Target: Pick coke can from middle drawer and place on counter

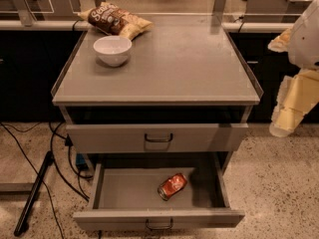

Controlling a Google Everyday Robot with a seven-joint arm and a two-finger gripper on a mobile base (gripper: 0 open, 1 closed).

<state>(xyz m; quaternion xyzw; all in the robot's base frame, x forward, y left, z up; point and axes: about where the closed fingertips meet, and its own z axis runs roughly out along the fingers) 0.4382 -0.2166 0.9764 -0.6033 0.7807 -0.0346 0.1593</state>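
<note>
Middle drawer [124, 194] stands pulled open nearest. Coke can [172, 186] lies on its side on the drawer floor, right of centre. Upper drawer front [157, 137] sits slightly out. Gripper [285, 121] hangs right of the cabinet, well apart from the can; it is fully open and holds nothing. On the counter [184, 68], far left: white bowl [112, 50], then chip bag [113, 21].

Red coke can [172, 185] lying on side, diagonal, lower centre, inside pulled-open grey middle drawer [119, 192]. Flat grey counter [184, 68] above, mid-frame. Gripper [285, 121] at right edge, beside counter.
</note>
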